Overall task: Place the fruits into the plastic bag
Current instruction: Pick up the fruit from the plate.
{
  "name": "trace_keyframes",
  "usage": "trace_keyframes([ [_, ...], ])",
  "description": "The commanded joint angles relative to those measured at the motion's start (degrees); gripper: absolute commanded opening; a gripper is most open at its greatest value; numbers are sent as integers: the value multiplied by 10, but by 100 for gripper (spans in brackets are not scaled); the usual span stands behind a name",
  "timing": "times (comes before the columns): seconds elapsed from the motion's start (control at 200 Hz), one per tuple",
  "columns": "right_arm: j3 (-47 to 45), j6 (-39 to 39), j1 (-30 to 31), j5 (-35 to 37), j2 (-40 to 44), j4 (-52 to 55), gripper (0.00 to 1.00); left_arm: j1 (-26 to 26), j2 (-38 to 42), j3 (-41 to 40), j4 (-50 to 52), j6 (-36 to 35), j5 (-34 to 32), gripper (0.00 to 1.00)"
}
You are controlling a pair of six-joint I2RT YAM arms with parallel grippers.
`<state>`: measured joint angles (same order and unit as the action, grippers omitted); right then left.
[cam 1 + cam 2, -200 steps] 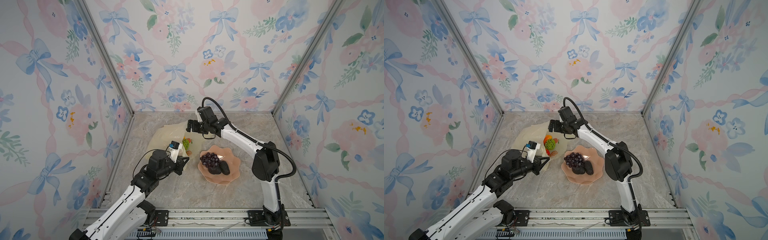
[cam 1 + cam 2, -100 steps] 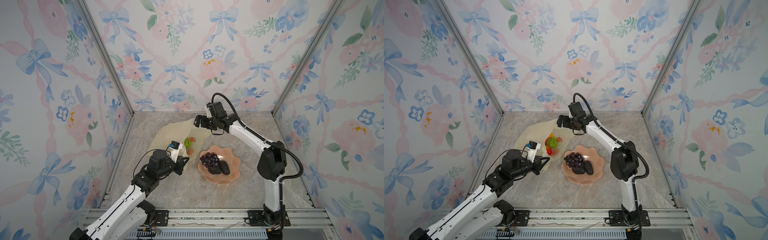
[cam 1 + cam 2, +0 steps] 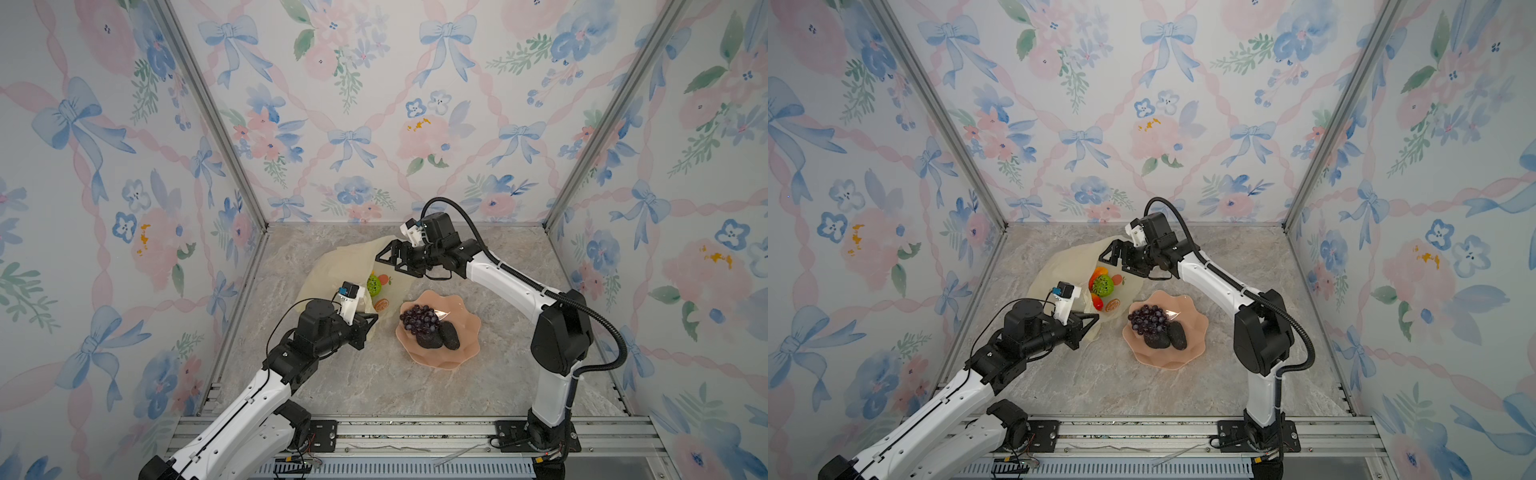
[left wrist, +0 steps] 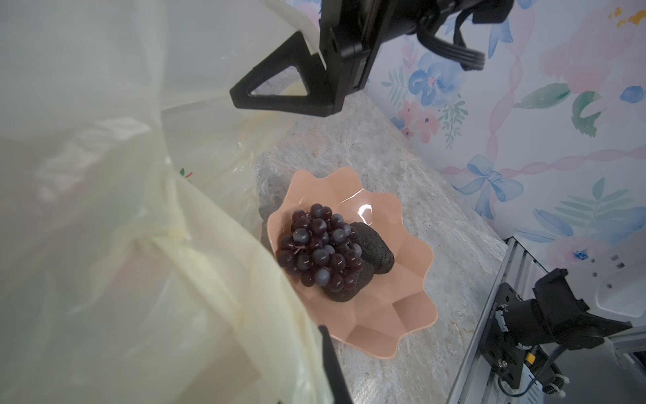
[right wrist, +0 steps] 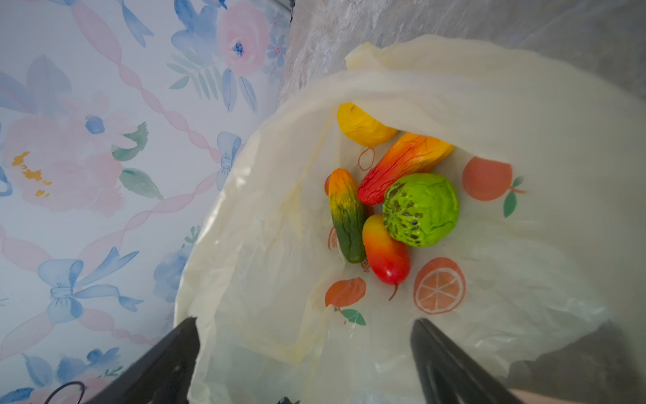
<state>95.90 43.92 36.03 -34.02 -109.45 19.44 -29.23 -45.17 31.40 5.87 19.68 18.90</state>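
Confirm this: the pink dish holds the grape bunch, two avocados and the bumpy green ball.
Wrong on one count. The bumpy green ball lies in the plastic bag among the mangoes, as the right wrist view shows. The pink dish holds only the grape bunch and two avocados.

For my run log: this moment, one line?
left claw shut on plastic bag | right claw open above it | grapes, two avocados in dish

surface: grey marbled tabletop (image 3: 415,382) | on it: plastic bag (image 3: 332,266), pink scalloped dish (image 3: 468,332)
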Motion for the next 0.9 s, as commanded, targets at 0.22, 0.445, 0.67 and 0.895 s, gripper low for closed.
trace_keyframes([
  [0.22, -87, 19, 6, -83, 130, -32, 96, -1, 4, 0, 3, -4, -6, 0],
  [0.445, -119, -34, 1, -53, 227, 62, 96, -2, 2, 0, 3, -4, -5, 0],
  [0.67, -83, -169, 4, 113, 292, 312, 96, -2, 1, 0, 3, -4, -4, 0],
  [0.895, -101, -221, 12, 298, 333, 456, 96, -1, -1, -1, 3, -4, -4, 0],
])
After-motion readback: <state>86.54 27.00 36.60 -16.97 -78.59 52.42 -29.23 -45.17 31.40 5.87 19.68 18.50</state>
